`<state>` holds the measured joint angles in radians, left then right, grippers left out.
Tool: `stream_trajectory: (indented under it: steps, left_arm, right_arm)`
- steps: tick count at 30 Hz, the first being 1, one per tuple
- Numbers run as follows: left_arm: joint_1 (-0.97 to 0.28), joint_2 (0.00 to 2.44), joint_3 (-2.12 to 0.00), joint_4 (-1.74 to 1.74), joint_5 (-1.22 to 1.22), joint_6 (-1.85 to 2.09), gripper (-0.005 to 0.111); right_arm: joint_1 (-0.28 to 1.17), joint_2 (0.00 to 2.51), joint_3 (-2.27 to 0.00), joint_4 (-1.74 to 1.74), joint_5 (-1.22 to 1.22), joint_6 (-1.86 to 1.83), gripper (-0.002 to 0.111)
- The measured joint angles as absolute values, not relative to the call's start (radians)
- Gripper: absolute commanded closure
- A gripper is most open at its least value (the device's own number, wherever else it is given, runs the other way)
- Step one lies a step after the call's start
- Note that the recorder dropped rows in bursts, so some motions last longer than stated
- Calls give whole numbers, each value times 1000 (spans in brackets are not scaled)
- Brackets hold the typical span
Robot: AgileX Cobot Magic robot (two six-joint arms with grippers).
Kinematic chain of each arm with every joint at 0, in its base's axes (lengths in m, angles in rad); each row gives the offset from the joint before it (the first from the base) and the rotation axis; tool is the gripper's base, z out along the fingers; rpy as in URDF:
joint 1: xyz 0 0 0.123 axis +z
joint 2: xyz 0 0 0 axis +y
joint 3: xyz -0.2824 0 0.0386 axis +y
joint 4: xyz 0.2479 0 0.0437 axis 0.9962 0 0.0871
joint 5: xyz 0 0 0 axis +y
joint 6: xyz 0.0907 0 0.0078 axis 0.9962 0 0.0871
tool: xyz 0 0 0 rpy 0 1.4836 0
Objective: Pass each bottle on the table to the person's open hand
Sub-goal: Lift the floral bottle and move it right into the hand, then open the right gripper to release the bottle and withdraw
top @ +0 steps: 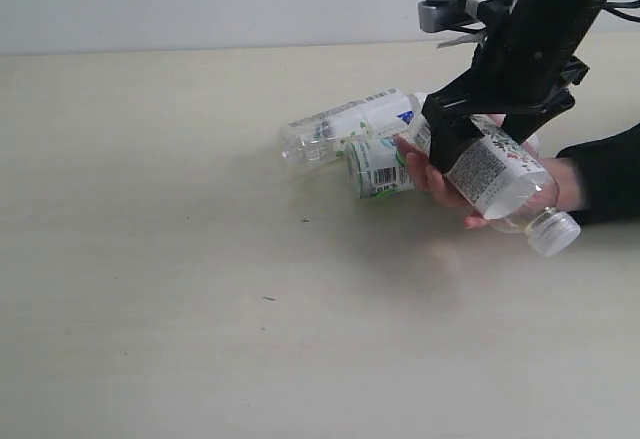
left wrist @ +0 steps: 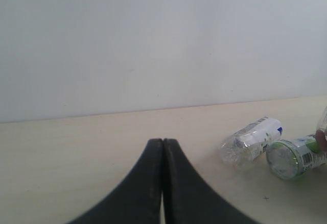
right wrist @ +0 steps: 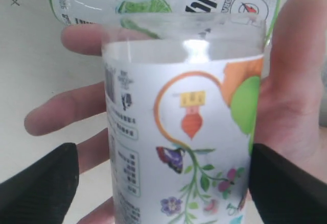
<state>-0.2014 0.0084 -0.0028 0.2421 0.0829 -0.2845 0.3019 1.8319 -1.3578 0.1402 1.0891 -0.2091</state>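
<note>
Floral-label bottle (right wrist: pixel 179 147) lies across person's open hand (right wrist: pixel 294 106). Right gripper (right wrist: pixel 163 183) straddles it, jaws wider than bottle. Left gripper (left wrist: pixel 162 150) pinched closed, away from hand. I count two bottles: white-label bottle (top: pixel 345 124), green-dot-label bottle (top: pixel 378 167) side by side, just beside hand. Table (top: pixel 200 339) bare, roomy nearside of hand; far edge behind it.
</note>
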Motion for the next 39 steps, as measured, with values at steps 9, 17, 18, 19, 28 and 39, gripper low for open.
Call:
stream_trajectory:
  steps: [9, 17, 18, 19, 28, 39]
  left_arm:
    - [-201, 8, -3, 242, 83, -284, 107]
    - [-201, 8, -3, 242, 83, -284, 107]
    - [-201, 8, -3, 242, 83, -284, 107]
    - [-201, 8, -3, 242, 83, -284, 107]
    - [-201, 8, -3, 242, 83, -284, 107]
    - [-201, 8, -3, 242, 83, -284, 107]
  right_arm:
    - [300, 1767, -1358, 140, 1091, -209, 22]
    - [300, 1569, -1358, 134, 1135, -211, 43]
    - [300, 1531, -1358, 129, 1132, -211, 53]
    - [300, 1490, -1358, 124, 1133, -211, 62]
    - [300, 1055, -1226, 90, 1066, -192, 108]
    - [300, 551, -818, -62, 942, -158, 108]
